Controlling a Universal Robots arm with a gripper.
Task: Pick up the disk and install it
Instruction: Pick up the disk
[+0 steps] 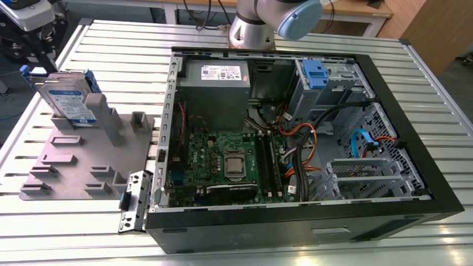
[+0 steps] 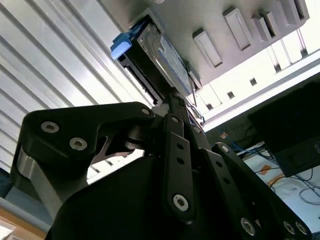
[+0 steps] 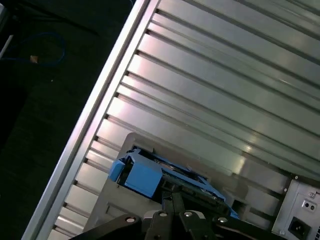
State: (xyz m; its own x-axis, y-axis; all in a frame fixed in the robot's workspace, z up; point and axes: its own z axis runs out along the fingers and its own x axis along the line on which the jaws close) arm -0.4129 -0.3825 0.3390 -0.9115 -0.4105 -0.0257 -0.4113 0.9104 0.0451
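The disk (image 1: 70, 102) stood on edge in the grey holder plate (image 1: 88, 166), its white and blue label facing outward and blue rails along its sides. On the exterior view's clock face it sat at the plate's 11 o'clock corner, propped against a grey post (image 1: 96, 105). The plate lay flat on the slatted metal surface (image 1: 111, 50), at about 9 o'clock from the open computer case (image 1: 296, 227) and just beside it.

In the second wrist view the hand (image 2: 173, 96) pointed at the near end of the disk (image 2: 167, 52), its fingers drawn together with hardly any gap. They did not straddle the drive's thickness. The first wrist view gave the same picture: the hand (image 3: 173, 192) had its tips closed in front of the disk (image 3: 145, 177), beside its blue rail end. Whether the tips touched the drive could not be told.

Inside the case, the green motherboard (image 1: 221, 160) lay toward 8 o'clock. The grey power supply box (image 1: 214, 77) sat at 11 o'clock, and a blue plastic carrier (image 1: 314, 75) sat in the drive bay at 1 o'clock. The arm's base (image 1: 255, 27) rose from the surface at 12 o'clock, just beyond the case.
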